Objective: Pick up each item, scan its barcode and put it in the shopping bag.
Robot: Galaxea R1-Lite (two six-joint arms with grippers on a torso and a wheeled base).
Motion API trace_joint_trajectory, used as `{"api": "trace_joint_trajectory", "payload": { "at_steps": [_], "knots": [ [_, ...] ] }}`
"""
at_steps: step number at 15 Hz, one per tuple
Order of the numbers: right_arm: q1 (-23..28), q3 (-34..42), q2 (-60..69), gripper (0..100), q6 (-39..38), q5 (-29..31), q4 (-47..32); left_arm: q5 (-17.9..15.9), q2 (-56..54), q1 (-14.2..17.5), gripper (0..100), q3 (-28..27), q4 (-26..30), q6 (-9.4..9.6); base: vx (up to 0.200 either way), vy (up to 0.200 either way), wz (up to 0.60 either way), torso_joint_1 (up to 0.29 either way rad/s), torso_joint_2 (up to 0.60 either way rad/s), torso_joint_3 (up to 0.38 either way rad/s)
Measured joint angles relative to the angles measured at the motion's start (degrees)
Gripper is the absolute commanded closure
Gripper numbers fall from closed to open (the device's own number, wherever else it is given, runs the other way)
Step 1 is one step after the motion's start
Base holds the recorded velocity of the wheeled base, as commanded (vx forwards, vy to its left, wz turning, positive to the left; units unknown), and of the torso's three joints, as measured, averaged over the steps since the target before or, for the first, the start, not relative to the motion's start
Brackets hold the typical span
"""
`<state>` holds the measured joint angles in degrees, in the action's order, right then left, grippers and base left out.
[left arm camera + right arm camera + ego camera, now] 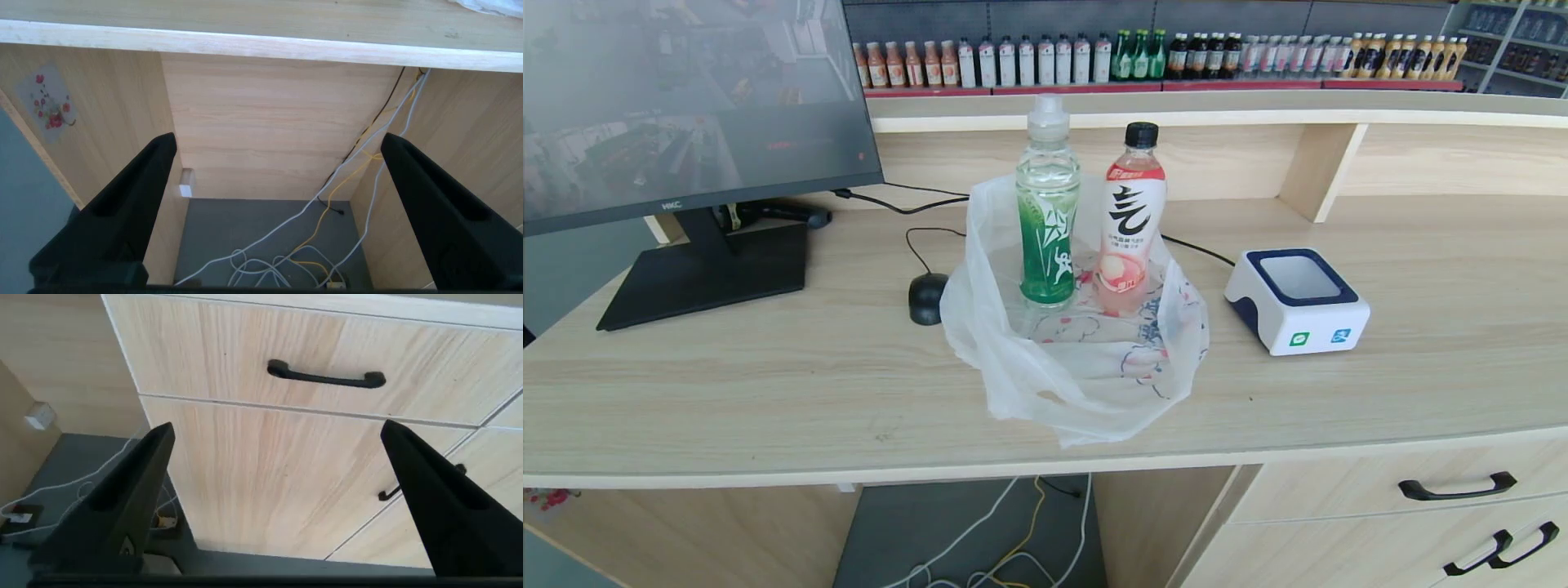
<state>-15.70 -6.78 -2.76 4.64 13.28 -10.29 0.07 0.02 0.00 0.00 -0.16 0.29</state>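
The left hand (pixel 278 140) is spread wide and holds nothing. It hangs below the bench edge, facing the open recess where cables (pixel 327 204) trail down. The right hand (pixel 278 426) is equally wide and empty, low in front of the drawers (pixel 327 457).

The bench (pixel 768 384) runs across the middle of the head view. A dark monitor (pixel 686 90) fills the upper left. At centre frame sits the white plastic shopping bag (pixel 1013 359), its mouth slumped open. The barcode scanner (pixel 1294 300) stands just right of it, window upward. Both task items are upright inside the bag and touching or nearly so: a green-labelled bottle (pixel 1047 220) and a pink-labelled bottle (pixel 1131 229). A black mouse (pixel 927 298) lies just left of the bag.

With both bottles bagged and no loose item on the bench, the work looks finished, and the step in hand is probably just parking the arms. Doing that well means keeping both hands under the bench edge and away from the bag, since the thin plastic gives the tall bottles little support and a knock could topple them.

Neither bottle's barcode can be seen. The crumpled plastic lies under the bottle bases, so their footing is unclear. The monitor is cut off at the top and left, and the bench runs out of frame on both sides.
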Motion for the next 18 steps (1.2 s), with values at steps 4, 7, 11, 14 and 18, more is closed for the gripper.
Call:
{"api": "trace_joint_trajectory", "payload": {
  "at_steps": [4, 7, 11, 14, 18],
  "knots": [
    [14.54, 0.00, -4.41, 0, -1.56, -0.34, -0.16, 0.00, 0.00, 0.00, 0, 0.00, 0.02, -0.09, 0.000, 0.000, 0.00, 0.000, 0.00, 0.000],
    [17.26, 0.26, -2.54, 0, -1.50, -3.54, -0.09, 0.00, 0.00, 0.00, 0, 0.00, 0.00, -0.07, 0.000, 0.000, 0.00, 0.000, 0.00, 0.000],
    [15.57, 4.44, 1.91, 0, 1.69, -14.34, 12.09, 0.00, 0.00, 0.00, 0, 0.00, 0.00, -0.02, 0.000, 0.000, 0.00, 0.000, 0.00, 0.000],
    [15.46, 6.45, 2.73, 0, -0.52, -15.95, 10.84, 0.00, 0.00, 0.00, 0, 0.00, 0.00, -0.05, 0.000, 0.000, 0.00, 0.000, 0.00, 0.000],
    [15.46, 6.75, 2.80, 0, -3.72, -14.25, 10.50, -0.02, 0.00, 0.00, 0, 0.00, 0.00, -0.07, 0.000, 0.000, 0.00, 0.000, 0.00, 0.000]
  ]
}}
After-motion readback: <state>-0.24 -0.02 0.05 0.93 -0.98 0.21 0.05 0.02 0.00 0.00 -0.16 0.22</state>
